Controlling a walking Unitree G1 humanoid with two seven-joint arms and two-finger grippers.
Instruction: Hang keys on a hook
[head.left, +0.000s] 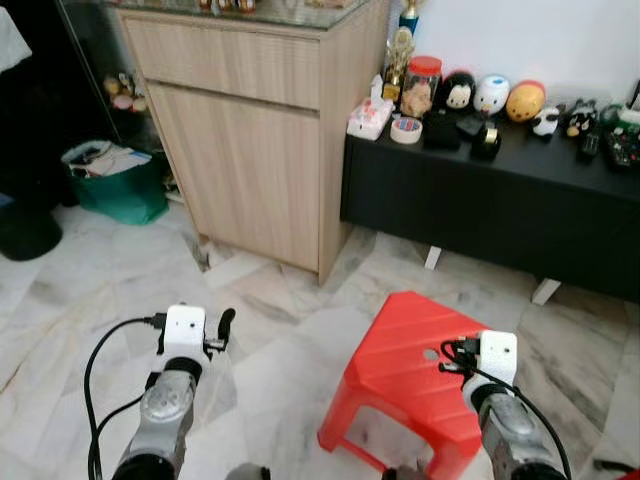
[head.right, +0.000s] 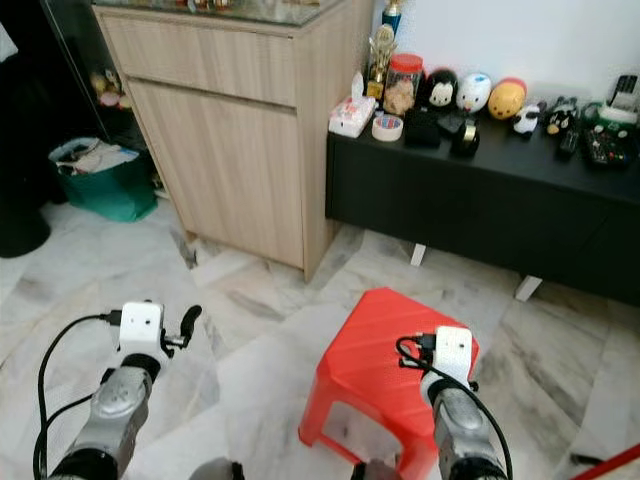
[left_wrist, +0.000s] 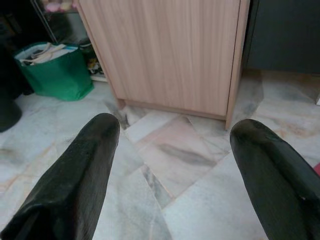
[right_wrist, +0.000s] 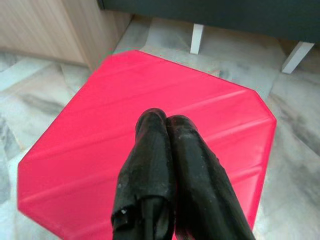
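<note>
My left gripper (left_wrist: 175, 130) is held low over the marble floor (head.left: 270, 330), open, with nothing between its two black fingers (left_wrist: 80, 170). It points toward the base of a light wooden cabinet (head.left: 250, 150). My right gripper (right_wrist: 162, 117) is shut with nothing in it and hovers well above the seat of a red plastic stool (head.left: 420, 370). Both silver forearms rise from the lower edge of the head views, the left wrist (head.left: 185, 335) to the left of the stool and the right wrist (head.left: 497, 355) over its right side.
A low black bench (head.left: 500, 200) along the white wall carries several toys, a jar (head.left: 420, 85) and a tape roll (head.left: 406, 130). A green bag (head.left: 115, 185) and a dark bin (head.left: 25, 230) stand left of the cabinet. Open floor lies between the stool and the cabinet.
</note>
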